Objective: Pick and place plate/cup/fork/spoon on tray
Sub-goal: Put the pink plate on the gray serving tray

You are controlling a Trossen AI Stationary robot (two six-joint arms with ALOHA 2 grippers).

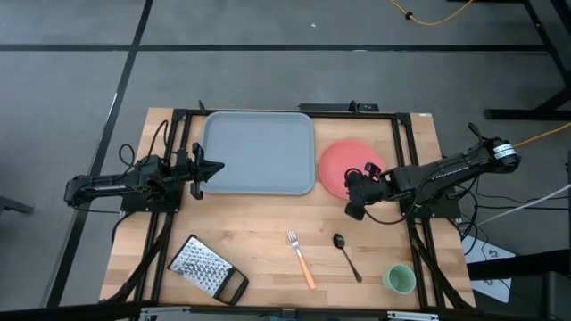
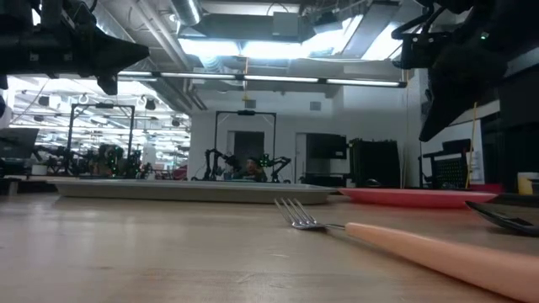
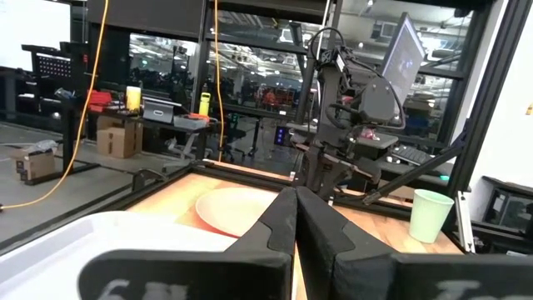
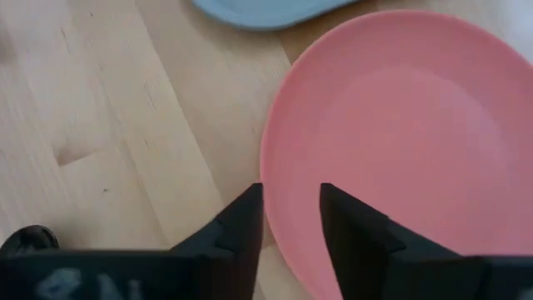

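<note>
The coral-red plate (image 1: 343, 160) lies flat on the table, right of the grey-blue tray (image 1: 259, 152). My right gripper (image 1: 355, 189) hovers above the plate's near-left rim (image 4: 271, 167), open by a narrow gap (image 4: 291, 204); the low view shows it (image 2: 438, 93) well above the table. My left gripper (image 1: 214, 167) is shut and empty, held above the tray's left rim (image 3: 296, 208). The orange-handled fork (image 1: 301, 259), the dark spoon (image 1: 346, 255) and the pale green cup (image 1: 400, 279) rest on the table near its front edge.
A metal grater with a black handle (image 1: 207, 269) lies at the front left. Black frame rails (image 1: 406, 178) run along the table's left and right sides. Bare wood lies between the tray and the cutlery.
</note>
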